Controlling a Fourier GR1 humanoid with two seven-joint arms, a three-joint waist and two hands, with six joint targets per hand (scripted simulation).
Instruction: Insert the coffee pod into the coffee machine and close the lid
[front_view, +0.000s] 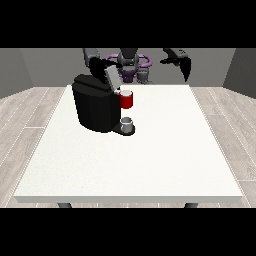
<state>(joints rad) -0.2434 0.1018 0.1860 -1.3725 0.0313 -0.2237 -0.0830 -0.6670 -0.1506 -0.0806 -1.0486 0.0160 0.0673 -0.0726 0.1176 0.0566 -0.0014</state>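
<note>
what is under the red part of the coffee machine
A small grey cup stands on the machine's black base, below the red part. The cup's inside can partly be seen.

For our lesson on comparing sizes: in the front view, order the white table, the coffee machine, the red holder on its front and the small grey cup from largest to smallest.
1. White table
2. Coffee machine
3. Red holder
4. Grey cup, only slightly smaller-looking than the holder, so those two are close.

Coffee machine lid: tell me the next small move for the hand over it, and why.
Probably press the lid down. It stands raised above the black coffee machine, and the hand at the view's left is right at its top edge. The pod itself is not visible, so whether it is seated cannot be told.
</note>
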